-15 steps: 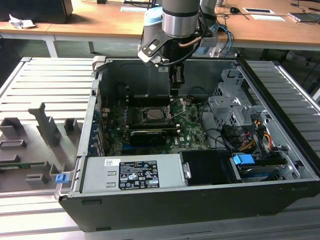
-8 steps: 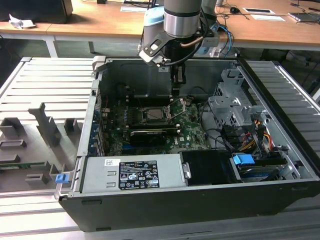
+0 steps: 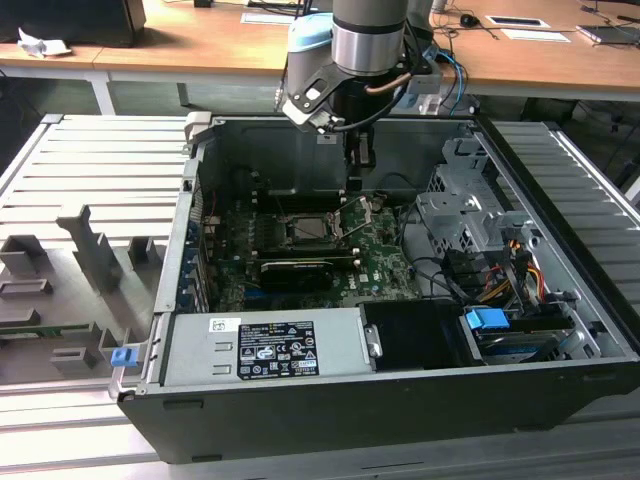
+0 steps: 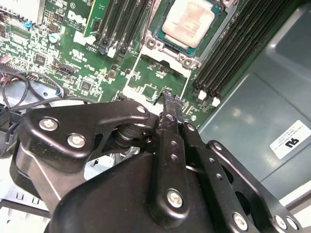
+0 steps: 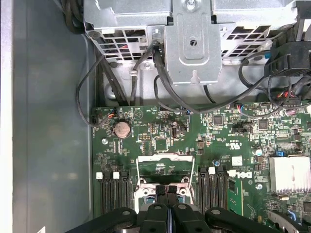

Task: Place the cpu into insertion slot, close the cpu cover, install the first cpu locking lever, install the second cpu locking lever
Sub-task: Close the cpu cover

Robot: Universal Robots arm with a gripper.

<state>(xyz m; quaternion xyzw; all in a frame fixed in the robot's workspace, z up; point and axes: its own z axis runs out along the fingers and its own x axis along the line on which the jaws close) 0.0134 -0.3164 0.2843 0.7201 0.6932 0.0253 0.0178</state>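
1. My gripper hangs in the upper middle of the exterior view, reaching straight down into the open computer case. It sits just to the exterior view's right of the insertion slot.
2. My fingers are pressed together with no gap worth naming between them, and I see nothing caught there. In the first wrist view the closed tips make one narrow point. I judge that suits nudging a thin plate better than grasping it.
3. The cpu is seated in the insertion slot, pale metal top upward and lying flat inside the black rim. I judge the placing step done, which would explain why I carry nothing.
4. The cpu cover is swung open, away from the chip, and green board shows through its square window. In the first wrist view my tips sit right beside one end of that frame. I cannot tell whether they touch it.
5. The long black memory slots flank the socket on both sides, so the way in is narrow. Keeping the fingers together makes me slim there.
6. I cannot pick out either locking lever with certainty.
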